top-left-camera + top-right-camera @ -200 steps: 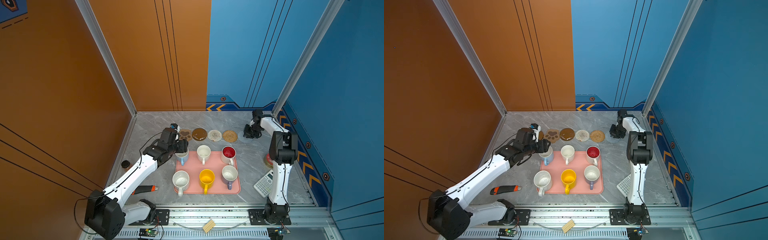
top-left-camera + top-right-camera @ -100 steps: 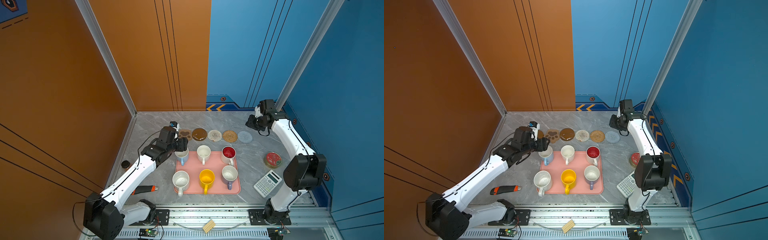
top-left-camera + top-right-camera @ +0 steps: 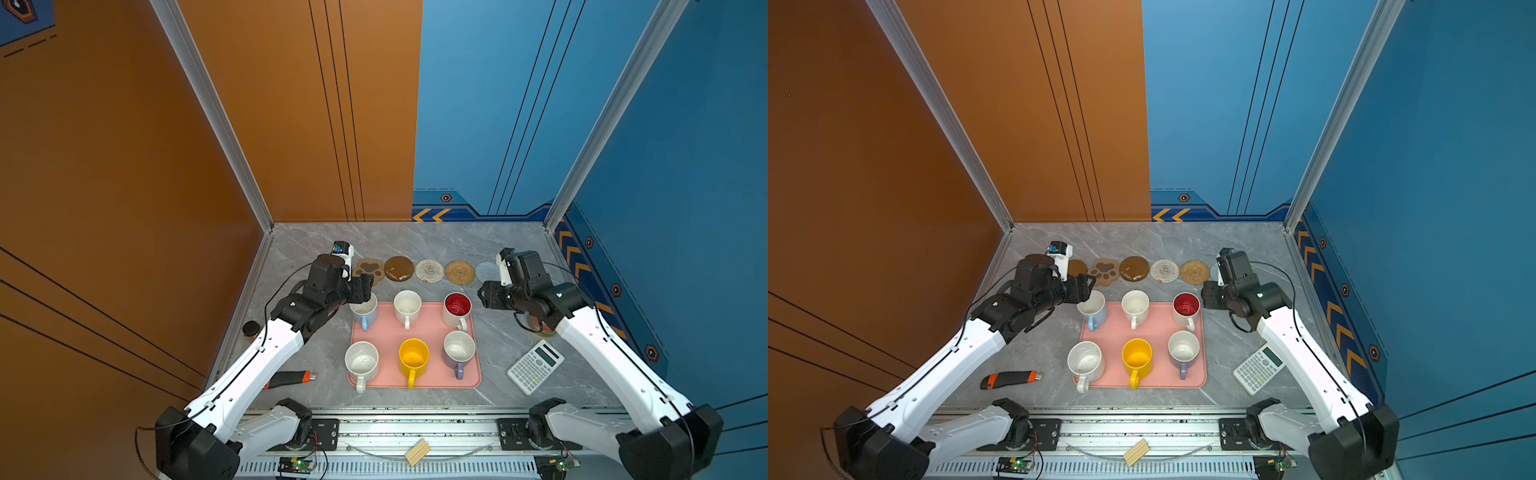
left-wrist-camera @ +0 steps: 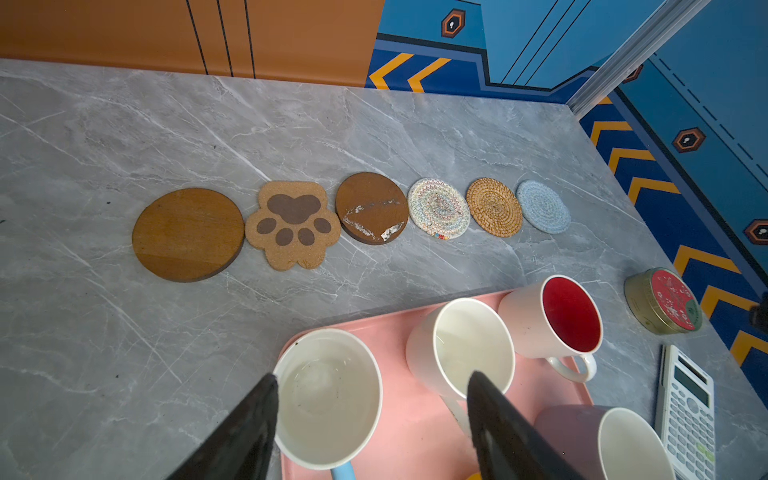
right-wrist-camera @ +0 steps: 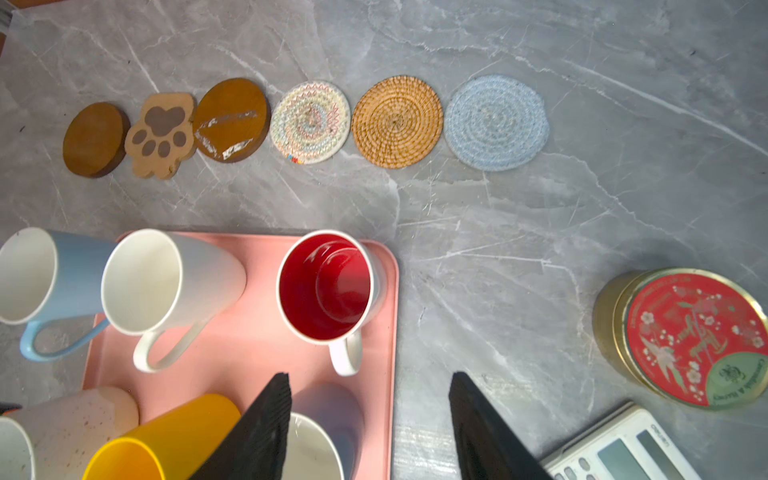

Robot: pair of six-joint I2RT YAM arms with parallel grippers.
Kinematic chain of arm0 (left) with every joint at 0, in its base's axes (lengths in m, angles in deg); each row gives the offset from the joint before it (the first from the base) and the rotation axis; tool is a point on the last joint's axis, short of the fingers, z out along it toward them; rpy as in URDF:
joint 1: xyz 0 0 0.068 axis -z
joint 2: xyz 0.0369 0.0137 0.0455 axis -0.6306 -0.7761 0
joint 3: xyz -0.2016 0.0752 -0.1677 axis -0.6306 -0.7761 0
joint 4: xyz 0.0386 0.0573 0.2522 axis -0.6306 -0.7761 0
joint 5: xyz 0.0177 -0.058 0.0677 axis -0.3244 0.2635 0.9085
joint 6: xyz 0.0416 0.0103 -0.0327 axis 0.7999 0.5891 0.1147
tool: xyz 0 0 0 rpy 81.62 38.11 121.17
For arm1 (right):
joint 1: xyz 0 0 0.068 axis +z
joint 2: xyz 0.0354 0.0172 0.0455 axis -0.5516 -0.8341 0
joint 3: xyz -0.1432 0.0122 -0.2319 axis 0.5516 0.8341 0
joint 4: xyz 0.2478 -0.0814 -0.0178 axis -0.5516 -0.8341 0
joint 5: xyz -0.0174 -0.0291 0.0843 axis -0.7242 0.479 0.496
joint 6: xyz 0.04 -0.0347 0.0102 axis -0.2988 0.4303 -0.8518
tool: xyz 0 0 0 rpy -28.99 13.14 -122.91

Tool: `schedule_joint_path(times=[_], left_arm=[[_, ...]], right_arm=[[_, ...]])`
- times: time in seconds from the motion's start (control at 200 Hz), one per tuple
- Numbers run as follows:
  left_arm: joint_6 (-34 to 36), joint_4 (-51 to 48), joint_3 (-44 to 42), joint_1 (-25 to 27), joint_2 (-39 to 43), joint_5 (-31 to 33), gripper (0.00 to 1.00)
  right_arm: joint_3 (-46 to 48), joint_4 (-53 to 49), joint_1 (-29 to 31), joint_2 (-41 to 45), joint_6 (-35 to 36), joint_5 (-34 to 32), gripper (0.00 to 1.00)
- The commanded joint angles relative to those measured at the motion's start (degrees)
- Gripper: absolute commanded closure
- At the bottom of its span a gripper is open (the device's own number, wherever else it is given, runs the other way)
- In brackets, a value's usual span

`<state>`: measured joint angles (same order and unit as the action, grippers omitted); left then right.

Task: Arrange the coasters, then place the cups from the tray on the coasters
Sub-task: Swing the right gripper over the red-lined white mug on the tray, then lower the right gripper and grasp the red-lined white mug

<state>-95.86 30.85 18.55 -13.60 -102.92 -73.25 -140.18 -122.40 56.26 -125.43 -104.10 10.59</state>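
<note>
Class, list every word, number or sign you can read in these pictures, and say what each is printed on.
Red-topped tin: script and small print on the lid, too blurred to read.
Calculator: brand mark and key labels, too small to read.
Yellow chevrons: signs only, no words.
Cups, coasters, tray: no text seen.

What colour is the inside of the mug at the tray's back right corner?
The mug is glossy red inside, clearest in the right wrist view.

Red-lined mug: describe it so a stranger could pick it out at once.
Find the pink tray in the middle of the grey marble table. The red-lined mug stands at its far right corner. White outside, only it has a glossy red interior.
</note>
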Motion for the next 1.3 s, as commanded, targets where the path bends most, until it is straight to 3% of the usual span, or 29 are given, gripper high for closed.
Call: schedule_joint_path(times=[0.0,0.355,0.751,1.292], left_arm=[[0.5,-1.0,-1.2,0.0,0.8,0.1,0.27],[-0.7,-1.0,-3.0,1.3,2.3,0.5,0.28],[-0.9,-1.3,-3.8,1.4,3.4,0.8,0.28],[-0.9,-1.8,-3.9,1.4,3.3,1.6,0.28]], right_arm=[[4.8,-0.4,2.1,2.1,-2.0,-4.0,0.39],[14.3,9.6,3.6,0.3,-6.9,2.2,0.44],[13.4,14.4,3.8,-7.4,-6.7,6.9,0.48],[13.4,17.4,3.8,-15.0,-6.3,6.6,0.52]])
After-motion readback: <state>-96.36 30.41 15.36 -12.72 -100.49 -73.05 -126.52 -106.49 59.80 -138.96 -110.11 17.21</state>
